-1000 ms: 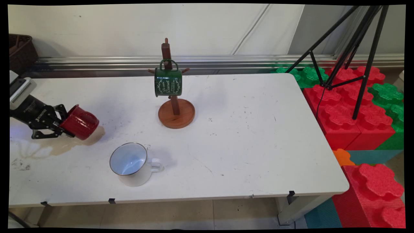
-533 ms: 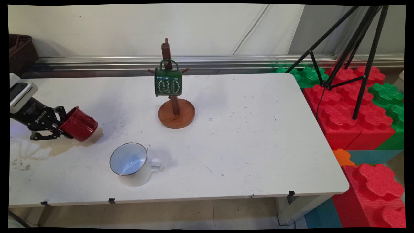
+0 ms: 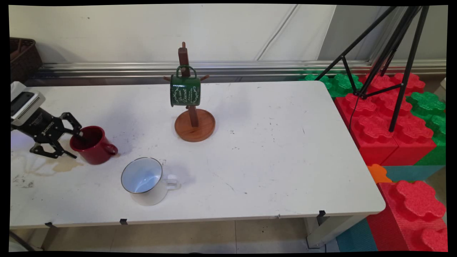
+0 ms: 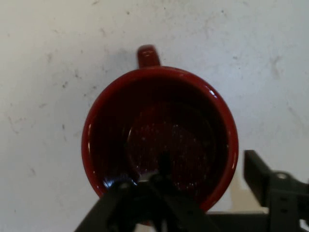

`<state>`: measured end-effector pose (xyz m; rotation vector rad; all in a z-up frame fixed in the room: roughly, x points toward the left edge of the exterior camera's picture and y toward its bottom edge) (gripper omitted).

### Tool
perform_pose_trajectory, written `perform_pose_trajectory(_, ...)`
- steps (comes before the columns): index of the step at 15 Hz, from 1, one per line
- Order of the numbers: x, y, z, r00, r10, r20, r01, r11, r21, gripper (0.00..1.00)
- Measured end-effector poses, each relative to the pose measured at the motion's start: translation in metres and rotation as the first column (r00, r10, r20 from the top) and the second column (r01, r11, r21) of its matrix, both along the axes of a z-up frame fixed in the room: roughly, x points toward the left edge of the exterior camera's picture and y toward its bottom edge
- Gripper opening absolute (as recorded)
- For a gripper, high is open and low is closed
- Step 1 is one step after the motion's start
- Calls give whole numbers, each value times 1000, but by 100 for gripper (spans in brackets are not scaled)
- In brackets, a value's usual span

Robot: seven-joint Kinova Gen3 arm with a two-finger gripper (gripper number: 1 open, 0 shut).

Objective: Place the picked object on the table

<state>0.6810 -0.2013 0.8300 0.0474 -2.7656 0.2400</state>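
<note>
Red mug (image 3: 93, 144) stands upright on the bench (image 3: 271, 150), left of the wooden mug tree (image 3: 192, 107), with the hand (image 3: 73, 144) spread apart astride its rim, one finger inside, so any withdrawal should go straight out without tipping it.

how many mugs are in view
3: a red mug at the gripper, a white mug near the table's front edge, a green mug hanging on the wooden stand.
</note>
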Motion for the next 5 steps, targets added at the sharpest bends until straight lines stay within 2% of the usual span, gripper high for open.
perform_pose_trajectory(5, -1, -4, 2, 1000, -7, 5, 7, 1000, -13, 100)
